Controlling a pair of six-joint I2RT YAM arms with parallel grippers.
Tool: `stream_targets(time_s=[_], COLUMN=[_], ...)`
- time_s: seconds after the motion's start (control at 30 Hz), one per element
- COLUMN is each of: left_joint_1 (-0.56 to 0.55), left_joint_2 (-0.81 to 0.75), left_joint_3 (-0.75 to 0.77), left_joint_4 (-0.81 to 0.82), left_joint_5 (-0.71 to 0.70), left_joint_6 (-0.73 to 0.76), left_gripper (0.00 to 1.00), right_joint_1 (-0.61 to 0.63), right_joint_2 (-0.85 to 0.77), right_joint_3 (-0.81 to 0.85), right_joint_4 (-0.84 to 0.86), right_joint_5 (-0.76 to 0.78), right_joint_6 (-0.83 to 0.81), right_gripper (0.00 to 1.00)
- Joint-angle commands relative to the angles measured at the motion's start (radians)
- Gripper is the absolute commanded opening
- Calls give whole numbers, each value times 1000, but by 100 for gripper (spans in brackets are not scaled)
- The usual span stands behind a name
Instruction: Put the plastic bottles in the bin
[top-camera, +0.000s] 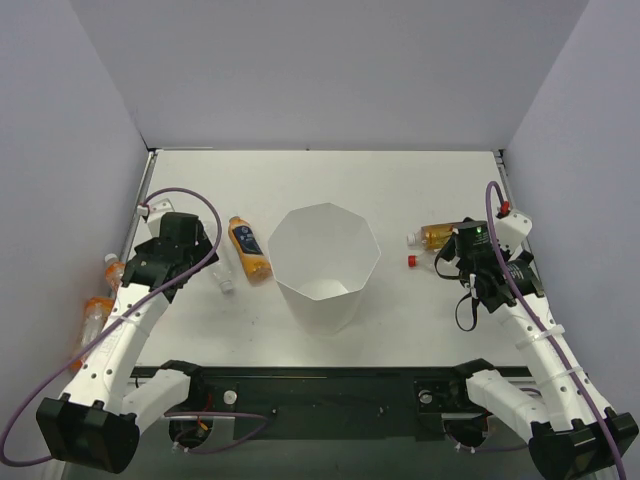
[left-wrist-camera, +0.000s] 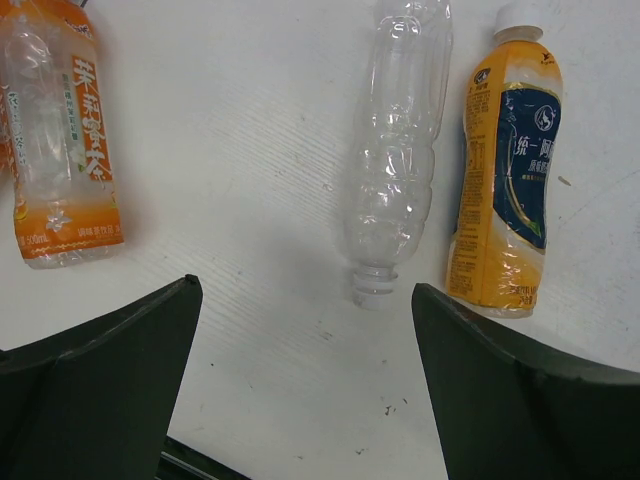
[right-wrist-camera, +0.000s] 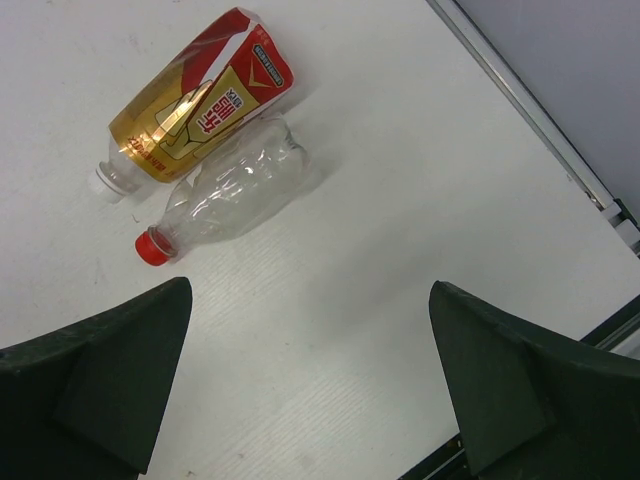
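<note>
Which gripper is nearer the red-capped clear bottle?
Right. The right gripper hovers just short of the red-capped clear bottle; the left gripper is on the far side of the bin.

Three bottles lie on the white surface (left-wrist-camera: 250, 150): an orange-labelled bottle (left-wrist-camera: 60, 140) at the left, a clear uncapped bottle (left-wrist-camera: 395, 150) with its open mouth toward the camera, and just beside it a blue-labelled bottle (left-wrist-camera: 510, 180) with a white cap. The left end effector (left-wrist-camera: 305, 290) hangs above them, its dark fingers (left-wrist-camera: 110, 380) spread wide and holding nothing.
</note>
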Motion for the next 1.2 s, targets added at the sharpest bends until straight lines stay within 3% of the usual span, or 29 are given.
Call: stream_targets(time_s=[0.0,0.37,0.43,0.57,0.7,0.83,1.17], left_joint_1=[8,7,8,11,13,13,14], left_joint_2=[-26,-84,-101,-122,-107,-84,-90], left_joint_3=[13,-34,-46,-40,-22,-25,-5], left_joint_4=[8,50,56,39,24,22,39], left_joint_5=[8,3,3,17,74,108,181], left_joint_6=[-24,-48,-53,-74,-73,-73,-31], left_gripper=[97,97,97,97,97,97,97], right_joint_1=[4,-23,-104,-313,-415,-471,-470], right_joint_2=[-4,-20,-21,-20,34,156,362], right_joint_3=[15,-34,-51,-108,-114,-117,-142], right_joint_4=[-29,-33,-30,46,126,221,436], right_joint_5=[47,56,-13,-298,-478,-577,-650], right_joint_6=[20,18,29,56,90,125,225], right_gripper=[100,100,100,99,99,96,96])
